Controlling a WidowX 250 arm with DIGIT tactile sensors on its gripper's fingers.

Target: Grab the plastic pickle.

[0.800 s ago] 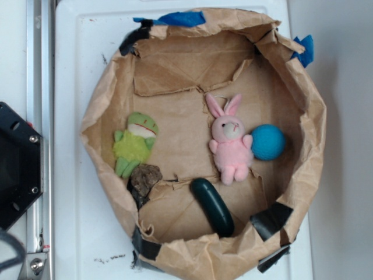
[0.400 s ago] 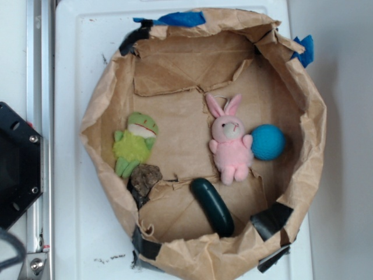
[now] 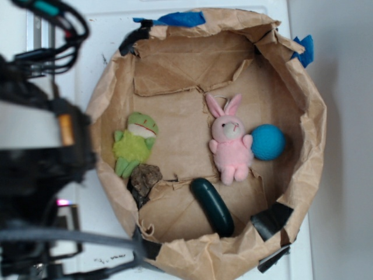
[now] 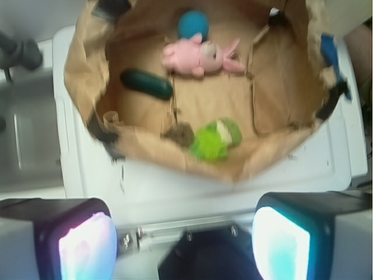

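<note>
No text, label, brand, number or sign can be read in either view.

Black arm (image 3: 41, 157) — looping dark cables, an orange marking, pale claw (image 4: 183, 245) pads.
</note>
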